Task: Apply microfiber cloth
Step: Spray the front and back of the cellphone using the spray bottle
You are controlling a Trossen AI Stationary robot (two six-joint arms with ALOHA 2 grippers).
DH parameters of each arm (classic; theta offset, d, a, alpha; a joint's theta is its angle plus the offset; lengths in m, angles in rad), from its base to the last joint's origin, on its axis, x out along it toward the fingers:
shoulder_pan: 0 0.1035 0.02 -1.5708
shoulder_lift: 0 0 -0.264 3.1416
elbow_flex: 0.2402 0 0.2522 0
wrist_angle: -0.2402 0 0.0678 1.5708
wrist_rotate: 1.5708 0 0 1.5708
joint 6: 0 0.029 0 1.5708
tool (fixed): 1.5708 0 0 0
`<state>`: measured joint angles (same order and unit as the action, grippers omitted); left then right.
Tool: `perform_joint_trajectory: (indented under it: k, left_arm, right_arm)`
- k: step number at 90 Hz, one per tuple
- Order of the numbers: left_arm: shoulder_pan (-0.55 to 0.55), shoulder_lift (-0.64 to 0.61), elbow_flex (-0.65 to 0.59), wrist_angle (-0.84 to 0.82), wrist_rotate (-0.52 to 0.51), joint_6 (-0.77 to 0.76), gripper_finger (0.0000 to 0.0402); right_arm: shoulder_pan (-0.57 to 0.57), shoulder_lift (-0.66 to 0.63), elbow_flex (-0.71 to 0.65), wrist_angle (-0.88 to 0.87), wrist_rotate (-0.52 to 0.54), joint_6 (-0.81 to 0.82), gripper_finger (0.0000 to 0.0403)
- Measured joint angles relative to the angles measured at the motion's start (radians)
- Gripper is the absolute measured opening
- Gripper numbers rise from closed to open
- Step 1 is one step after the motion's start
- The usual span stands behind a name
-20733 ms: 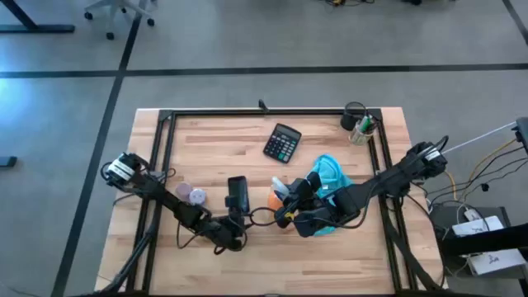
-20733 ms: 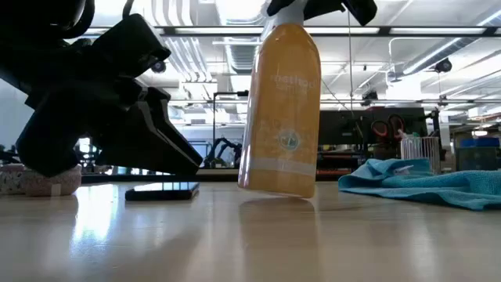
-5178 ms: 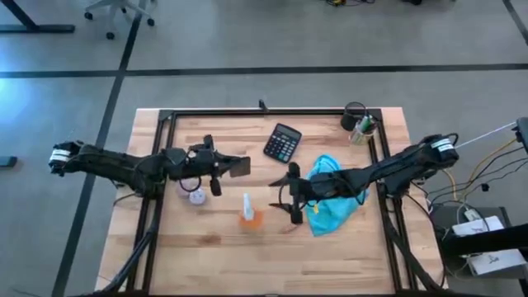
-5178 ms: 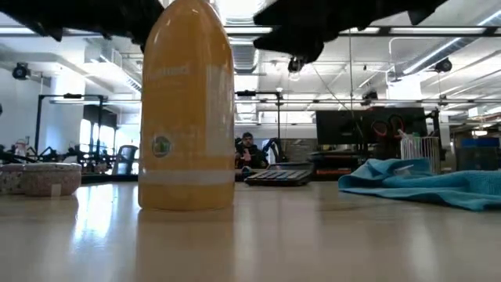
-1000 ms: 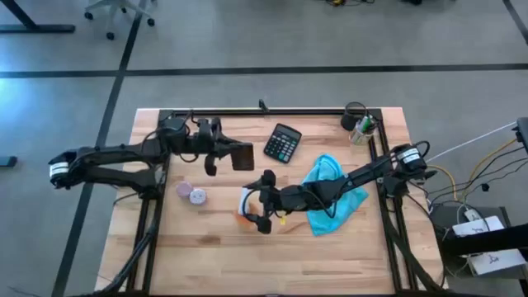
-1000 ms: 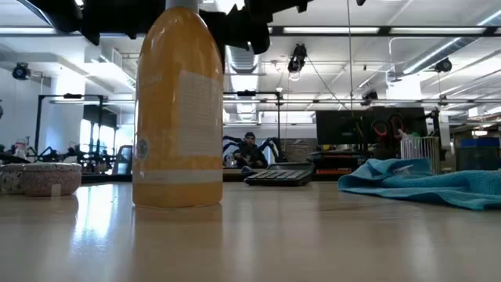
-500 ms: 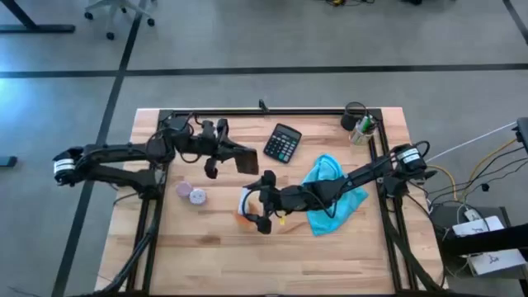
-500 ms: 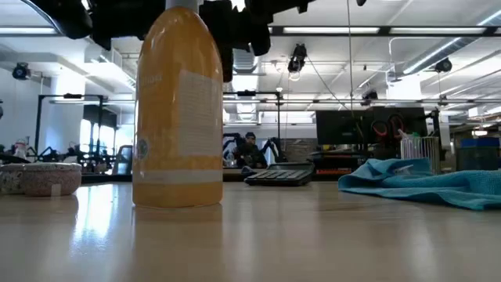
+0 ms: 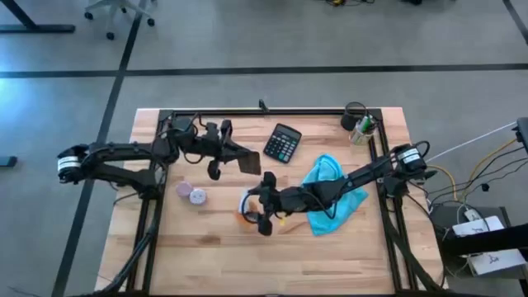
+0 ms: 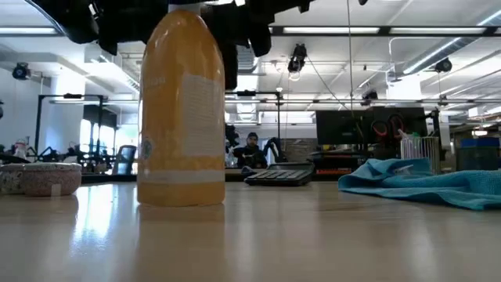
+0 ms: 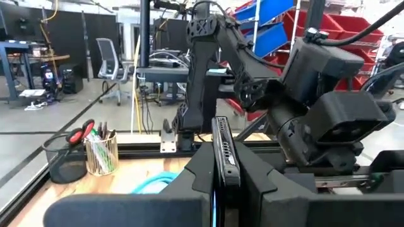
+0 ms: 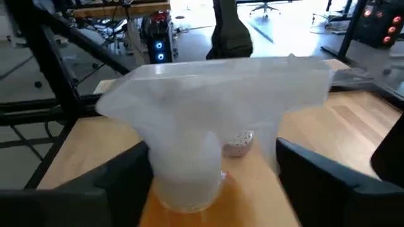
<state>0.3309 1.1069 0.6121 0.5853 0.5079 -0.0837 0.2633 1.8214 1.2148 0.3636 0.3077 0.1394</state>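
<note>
light: bright overhead ceiling strips | glare: sheen on bench [image 10: 313, 235] in low view | blur: spray head [image 12: 214, 94] soft, washed out

- A robotics lab or workshop with an open floor.
- A wooden bench [image 9: 206, 247] with a black metal frame stands on a grey floor [image 9: 247, 41] marked with dark tape lines.
- Office chairs on wheels stand around: one [image 9: 120, 12] past the bench, another [image 11: 107, 60] beside desks.
- Red and blue storage bins [image 11: 328, 19] fill shelves at the side.
- Long ceiling lights [image 10: 407, 31], monitors [image 10: 344, 129] and a seated person [image 10: 250, 149] show across the room.
- A computer tower [image 12: 159, 38] with lit fans stands under a desk.
</note>
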Motion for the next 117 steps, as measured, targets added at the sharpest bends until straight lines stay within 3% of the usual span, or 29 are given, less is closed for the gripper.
perform_joint_trajectory:
  k: [9,31,58,69,82,91,102,110,117]
  left_arm:
    - [0.0,0.0,0.0,-0.001,0.0,0.007,0.0012]
    - [0.0,-0.06,0.0,0.002,-0.002,0.089,0.0012]
    - [-0.009,-0.205,0.0,-0.061,-0.027,0.314,0.0012]
    - [-0.027,-0.262,0.0,-0.125,-0.027,0.492,0.0012]
    - [-0.075,-0.315,0.001,-0.285,-0.036,0.851,0.0012]
    - [-0.136,-0.316,0.001,-0.381,-0.124,1.1,0.0012]
    - [-0.219,-0.285,0.001,-0.44,-0.372,1.356,0.0012]
    - [-0.266,-0.249,0.001,-0.44,-0.518,1.45,0.0012]
    - [-0.307,-0.218,0.001,-0.437,-0.581,1.499,0.0012]
  right_arm:
    - [0.003,0.0,0.001,-0.005,0.001,-0.018,0.0129]
    - [0.003,0.0,0.002,-0.011,0.0,-0.022,0.0132]
    - [0.002,0.0,0.002,-0.022,0.005,-0.019,0.0348]
    - [0.002,0.0,0.002,-0.014,0.003,-0.016,0.0382]
    - [0.001,0.0,0.002,-0.018,0.006,-0.008,0.0387]
    - [0.0,0.0,0.002,-0.018,0.006,-0.008,0.0388]
    - [0.0,0.0,0.002,-0.018,0.006,-0.008,0.0388]
    - [0.0,0.0,0.002,-0.017,0.006,-0.006,0.0388]
    - [-0.001,0.0,0.002,-0.016,0.005,0.001,0.0389]
